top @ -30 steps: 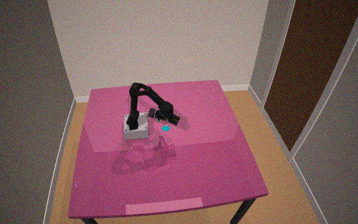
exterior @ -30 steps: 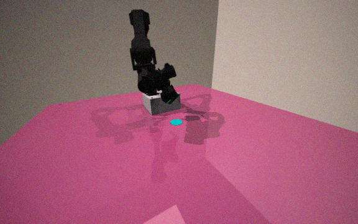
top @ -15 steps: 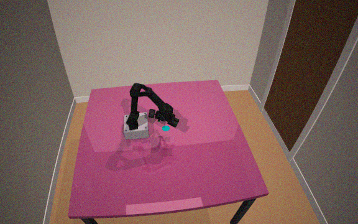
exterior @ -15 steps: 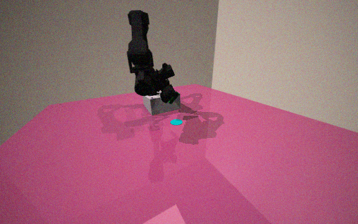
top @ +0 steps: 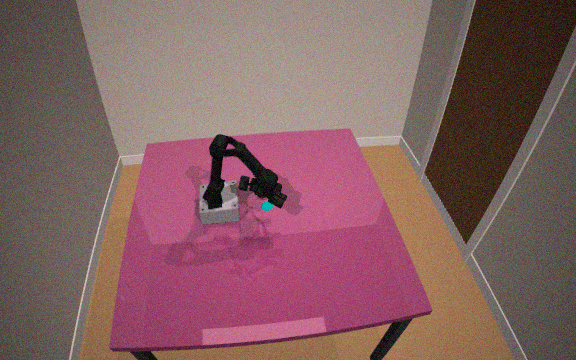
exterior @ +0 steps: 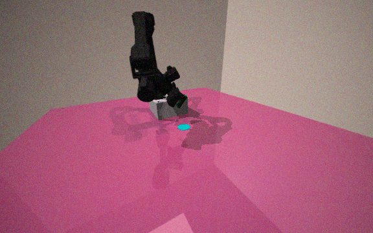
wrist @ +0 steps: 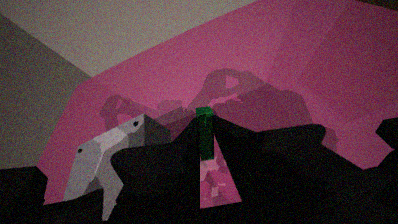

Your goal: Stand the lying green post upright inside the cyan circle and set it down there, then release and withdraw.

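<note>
The green post [exterior: 185, 96] [wrist: 206, 137] is between my fingers, mostly hidden by them in the exterior view; I cannot make it out in the top view. Its exact tilt is hard to tell. My gripper [top: 277, 198] [exterior: 179, 101] [wrist: 204, 120] is shut on the post and holds it above the table. The cyan circle [top: 267, 206] [exterior: 183, 127] lies flat on the table, below the gripper in the exterior view and just beside the fingers in the top view. It does not show in the wrist view.
The pink table [top: 318, 280] [exterior: 109, 194] [wrist: 165, 67] carries the arm's grey base [top: 219, 215] [exterior: 165, 111] [wrist: 87, 172], which stands close to the gripper and circle. Dark arm shadows fall around the circle. A pale pink patch [top: 263, 331] shows at the table's near edge.
</note>
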Available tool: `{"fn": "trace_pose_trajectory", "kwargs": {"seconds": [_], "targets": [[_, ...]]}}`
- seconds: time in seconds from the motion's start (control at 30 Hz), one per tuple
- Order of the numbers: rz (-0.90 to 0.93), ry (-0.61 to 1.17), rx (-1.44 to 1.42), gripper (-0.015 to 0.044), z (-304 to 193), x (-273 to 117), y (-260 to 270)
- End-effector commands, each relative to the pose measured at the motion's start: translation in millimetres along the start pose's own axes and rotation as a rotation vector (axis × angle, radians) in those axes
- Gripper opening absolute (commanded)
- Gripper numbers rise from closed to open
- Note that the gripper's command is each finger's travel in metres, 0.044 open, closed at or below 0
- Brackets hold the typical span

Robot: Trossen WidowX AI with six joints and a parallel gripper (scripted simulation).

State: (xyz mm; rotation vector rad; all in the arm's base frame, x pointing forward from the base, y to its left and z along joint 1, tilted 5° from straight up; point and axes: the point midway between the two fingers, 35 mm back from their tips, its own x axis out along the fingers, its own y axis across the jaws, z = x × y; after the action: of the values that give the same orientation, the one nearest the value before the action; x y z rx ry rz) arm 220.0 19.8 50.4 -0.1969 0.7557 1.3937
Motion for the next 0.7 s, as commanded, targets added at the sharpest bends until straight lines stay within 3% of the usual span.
{"fn": "trace_pose_trajectory", "kwargs": {"seconds": [0.0, 0.67], "targets": [[-0.004, -0.029, -0.001, 0.0022, 0.4, -0.3, -0.1], [-0.049, -0.137, -0.033, 0.0022, 2.8, -4.7, -2.8]]}}
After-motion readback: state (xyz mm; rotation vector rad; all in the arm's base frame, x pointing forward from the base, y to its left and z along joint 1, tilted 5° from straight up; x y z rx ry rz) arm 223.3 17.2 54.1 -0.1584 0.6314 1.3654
